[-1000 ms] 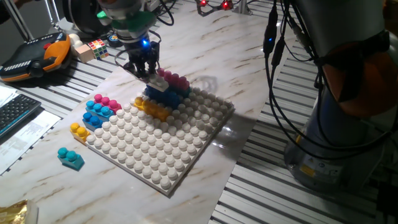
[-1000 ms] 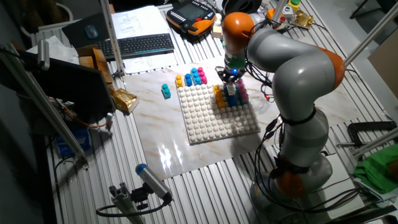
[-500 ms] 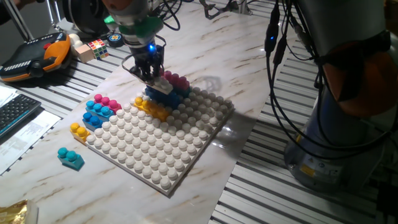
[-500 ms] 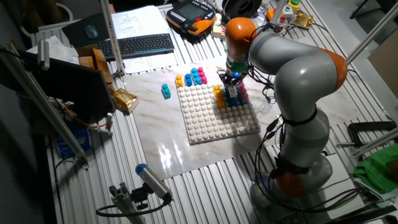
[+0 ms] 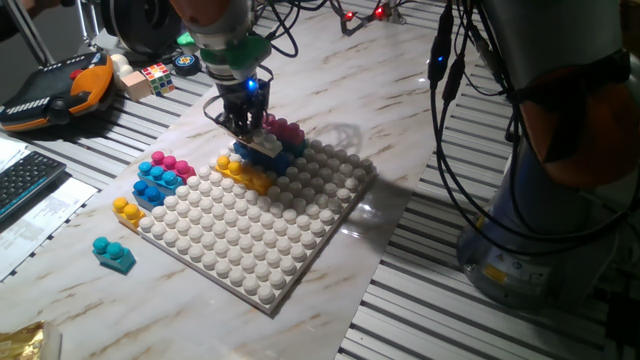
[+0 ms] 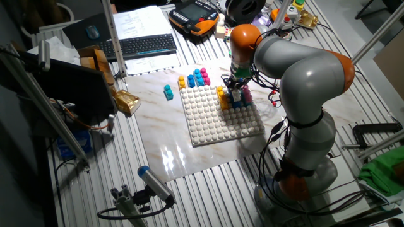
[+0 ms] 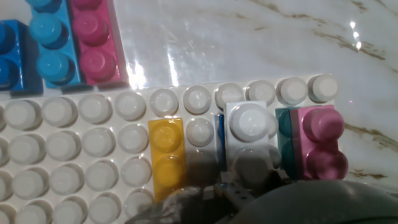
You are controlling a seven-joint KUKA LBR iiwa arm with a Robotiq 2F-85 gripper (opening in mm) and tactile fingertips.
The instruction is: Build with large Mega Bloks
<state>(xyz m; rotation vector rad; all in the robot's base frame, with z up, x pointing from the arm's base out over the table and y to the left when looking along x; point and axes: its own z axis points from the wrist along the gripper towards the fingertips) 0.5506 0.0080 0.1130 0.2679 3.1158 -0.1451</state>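
My gripper [image 5: 247, 128] [image 6: 236, 89] is shut on a pale, almost white brick [image 5: 263, 144] [image 7: 249, 134], held down on top of a blue brick [image 5: 277, 158] near the far edge of the white baseplate [image 5: 250, 240]. Next to them on the plate stand a pink brick [image 5: 285, 130] [image 7: 320, 146] and a yellow-orange row [image 5: 246, 176] [image 7: 166, 155]. Off the plate's left edge lie pink [image 5: 171, 163], light blue [image 5: 156, 172], blue [image 5: 150, 190] and yellow [image 5: 127, 210] bricks. A teal brick [image 5: 113, 254] lies alone further out. My hand hides the near half of the pale brick in the hand view.
A puzzle cube [image 5: 155, 77] and an orange-black pendant [image 5: 60, 90] lie at the back left. A keyboard [image 5: 25, 185] is at the left edge. Black cables [image 5: 450, 120] hang to the right, in front of the arm's base [image 5: 540, 230].
My gripper has moved right and down with the pale brick, which was tilted above the blue brick and now sits lower on it. The other bricks have not moved.
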